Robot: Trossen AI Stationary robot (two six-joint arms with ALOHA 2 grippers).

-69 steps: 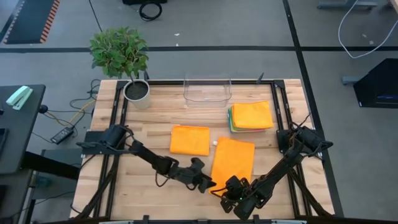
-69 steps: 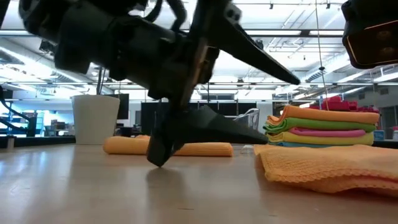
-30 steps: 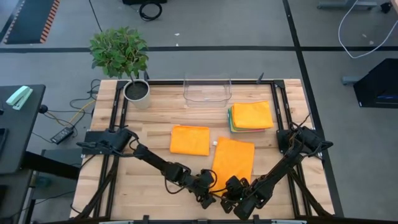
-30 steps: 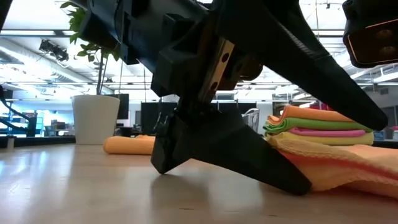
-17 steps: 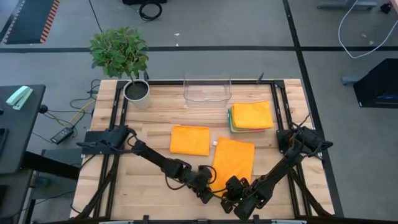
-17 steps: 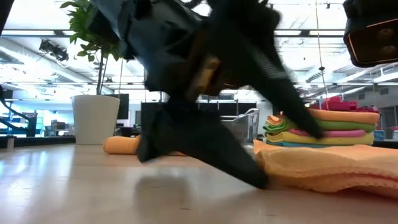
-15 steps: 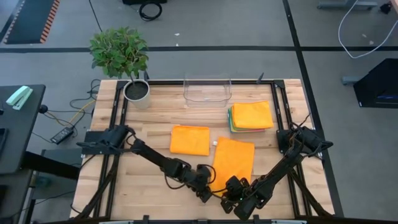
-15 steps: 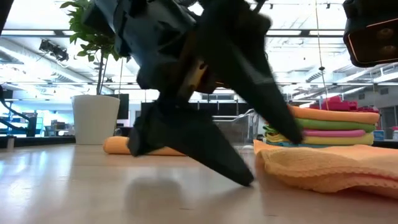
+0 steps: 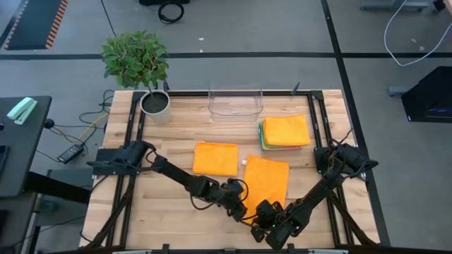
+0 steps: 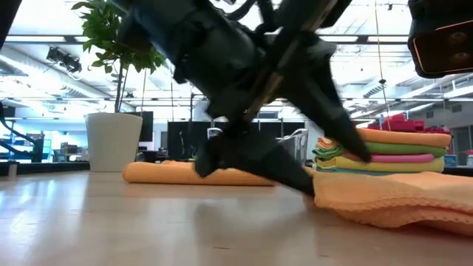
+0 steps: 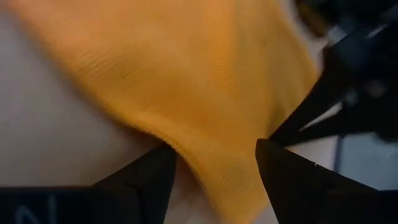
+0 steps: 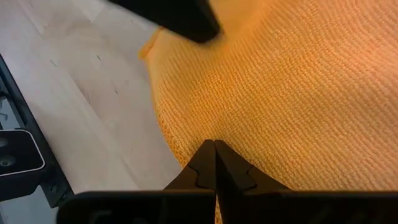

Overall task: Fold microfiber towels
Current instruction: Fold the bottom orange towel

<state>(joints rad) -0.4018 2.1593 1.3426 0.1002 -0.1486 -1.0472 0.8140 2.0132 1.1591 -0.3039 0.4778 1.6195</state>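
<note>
Your left gripper (image 11: 214, 163) stands with fingers apart astride the near left corner of the flat orange microfiber towel (image 9: 265, 181) at the wooden table's (image 9: 162, 219) front, while your right gripper (image 12: 215, 163), fingers pressed together, pins its near edge.

Even, bright overhead light fell on the bench (image 9: 176, 212), with soft shadows beneath the arms. In the low view the left arm (image 10: 251, 66) was smeared by motion blur. The left wrist view was soft and out of focus.
</note>
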